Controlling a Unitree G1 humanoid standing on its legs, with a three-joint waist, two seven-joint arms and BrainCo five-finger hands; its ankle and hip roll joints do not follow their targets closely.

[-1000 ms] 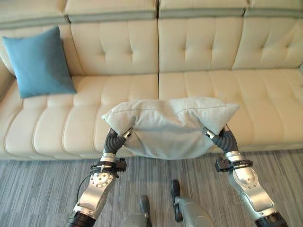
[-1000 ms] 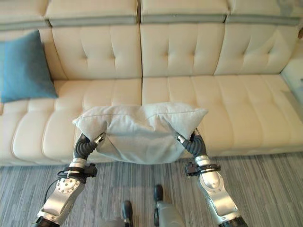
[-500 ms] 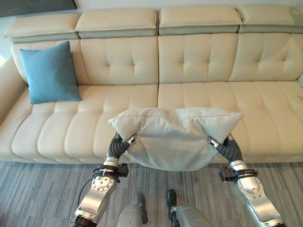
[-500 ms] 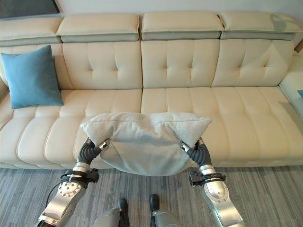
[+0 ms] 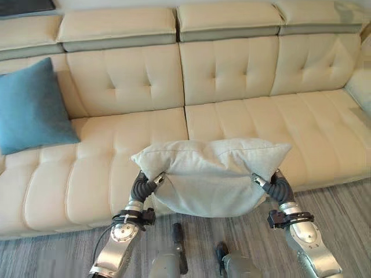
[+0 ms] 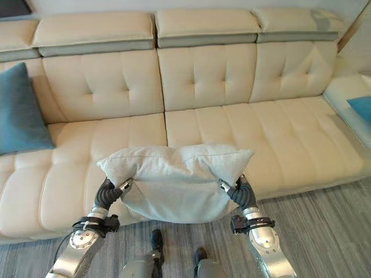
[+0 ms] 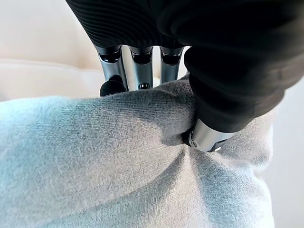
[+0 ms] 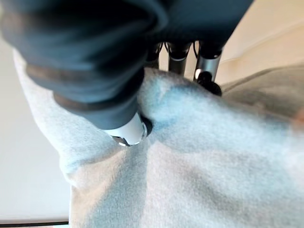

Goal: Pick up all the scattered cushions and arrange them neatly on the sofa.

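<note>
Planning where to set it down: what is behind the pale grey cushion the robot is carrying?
Behind the pale grey fabric cushion, pinched by the left hand and right hand, lies bare cream tufted leather sofa seat. The strip of seat edge directly behind it is hidden from view.

head stereo pair: high, looking down and forward at the cream tufted leather sofa [image 5: 232, 116], mid-distance | both eyes share the pale grey fabric cushion [image 6: 177, 176] and blue cushion [image 5: 29, 107], slightly offset | wrist cameras: very close, each looking along its own hand onto the grey cushion's edge

left hand [image 5: 145, 186] held out in front, fingers pinched, right hand [image 5: 276, 184] likewise
</note>
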